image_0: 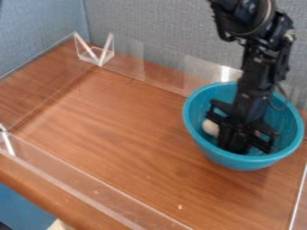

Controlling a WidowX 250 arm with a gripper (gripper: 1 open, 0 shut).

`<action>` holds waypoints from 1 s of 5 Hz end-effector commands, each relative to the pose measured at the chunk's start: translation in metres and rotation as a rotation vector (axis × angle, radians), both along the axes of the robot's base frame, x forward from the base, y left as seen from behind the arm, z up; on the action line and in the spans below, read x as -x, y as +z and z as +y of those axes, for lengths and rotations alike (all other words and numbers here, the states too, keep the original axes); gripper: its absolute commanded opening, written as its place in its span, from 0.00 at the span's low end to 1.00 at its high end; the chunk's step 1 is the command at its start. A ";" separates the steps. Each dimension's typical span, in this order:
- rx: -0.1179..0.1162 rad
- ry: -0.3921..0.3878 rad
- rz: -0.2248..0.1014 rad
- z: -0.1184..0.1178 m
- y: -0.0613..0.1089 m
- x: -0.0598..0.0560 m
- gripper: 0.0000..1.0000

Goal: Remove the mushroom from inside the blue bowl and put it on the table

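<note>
Camera: hand [249, 137] down inside blue bowl [204, 144]; no legible writing

Robot test bench in a lab or office: clear acrylic walls [156, 184] fence the wood-grain table [108, 117], grey partition panels [156, 27] standing behind it.

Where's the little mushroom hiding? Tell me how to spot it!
Look at the right end of the wooden table, where a big blue bowl sits. Inside it, under the black robot pincer, a small cream lump, the mushroom, peeks out at the left. It is not the only pale thing in the bowl.
</note>
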State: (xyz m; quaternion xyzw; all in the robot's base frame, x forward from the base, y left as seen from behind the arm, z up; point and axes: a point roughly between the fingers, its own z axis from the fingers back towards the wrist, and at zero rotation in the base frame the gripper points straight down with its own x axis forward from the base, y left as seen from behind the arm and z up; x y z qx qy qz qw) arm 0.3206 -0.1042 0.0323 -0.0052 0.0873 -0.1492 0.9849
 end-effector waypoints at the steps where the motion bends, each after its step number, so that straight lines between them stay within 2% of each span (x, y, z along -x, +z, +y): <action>1: 0.021 0.104 -0.081 0.012 0.031 -0.005 0.00; 2: 0.024 0.077 -0.077 0.016 0.037 -0.007 1.00; 3: 0.028 0.049 -0.075 0.018 0.043 -0.009 1.00; 4: 0.030 -0.004 -0.072 0.025 0.028 -0.002 1.00; 5: 0.035 -0.059 -0.069 0.030 0.015 0.005 0.00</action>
